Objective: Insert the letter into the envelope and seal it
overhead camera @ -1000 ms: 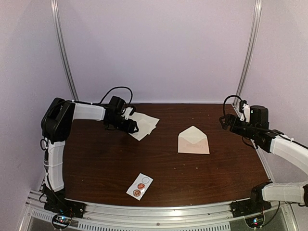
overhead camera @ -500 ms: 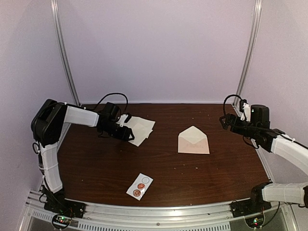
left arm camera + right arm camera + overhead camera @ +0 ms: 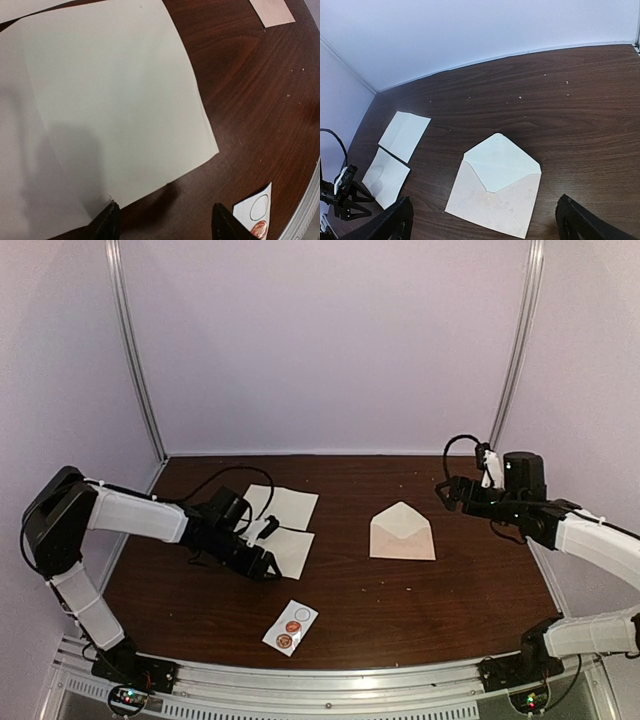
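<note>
The envelope [image 3: 402,532] lies flat at mid-table, pinkish-cream, with its pointed flap open toward the far side [image 3: 495,197]. Two flat cream letter sheets lie side by side on the left, a far one [image 3: 290,504] and a near one [image 3: 296,550]. My left gripper [image 3: 267,548] hovers low at the near sheet's [image 3: 110,100] front edge. It is open [image 3: 165,222], with one fingertip [image 3: 107,220] touching the paper's edge and bare wood between the jaws. To the right of the envelope and above the table, my right gripper [image 3: 446,495] is wide open [image 3: 487,225] and holds nothing.
A small white sticker strip [image 3: 291,627] with round seals lies near the front edge, just right of the left gripper [image 3: 257,212]. Crumbs dot the dark wooden table [image 3: 450,600]. Pale walls and metal posts enclose the back and sides.
The left arm swung toward the near side. The cream sheets, stacked askew before, now lie apart, one drawn nearer. The right gripper edged slightly left.
</note>
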You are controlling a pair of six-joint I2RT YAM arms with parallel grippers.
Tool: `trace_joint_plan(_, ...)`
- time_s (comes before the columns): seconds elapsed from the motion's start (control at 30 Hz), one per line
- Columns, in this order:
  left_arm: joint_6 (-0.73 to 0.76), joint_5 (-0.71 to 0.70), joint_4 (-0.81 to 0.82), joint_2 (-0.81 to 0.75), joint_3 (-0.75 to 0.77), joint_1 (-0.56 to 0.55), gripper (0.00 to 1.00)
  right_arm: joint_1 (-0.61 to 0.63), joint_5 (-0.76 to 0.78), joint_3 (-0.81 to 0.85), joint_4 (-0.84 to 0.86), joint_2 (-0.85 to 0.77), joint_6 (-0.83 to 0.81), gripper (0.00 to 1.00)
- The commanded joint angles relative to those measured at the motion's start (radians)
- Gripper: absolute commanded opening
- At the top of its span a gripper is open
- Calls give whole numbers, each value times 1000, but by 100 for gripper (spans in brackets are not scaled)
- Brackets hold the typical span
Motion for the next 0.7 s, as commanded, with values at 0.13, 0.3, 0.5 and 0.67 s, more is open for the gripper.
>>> trace_joint_plan(0.13, -69, 0, -84, -218, 86, -12, 69, 183, 26, 128, -6, 117, 18, 97)
trace_joint_plan(0.3, 19, -81, -184, -205, 192, 77, 77, 313, 40, 174, 17, 194, 93, 97)
trace_joint_plan(0.5, 29, -5, -129, -113, 185, 254, 77, 439, 101, 244, 14, 292, 156, 96)
trace_joint_plan(0.67, 54, 14, -126, -28, 177, 261, 78, 465, 110, 251, 33, 331, 175, 96)
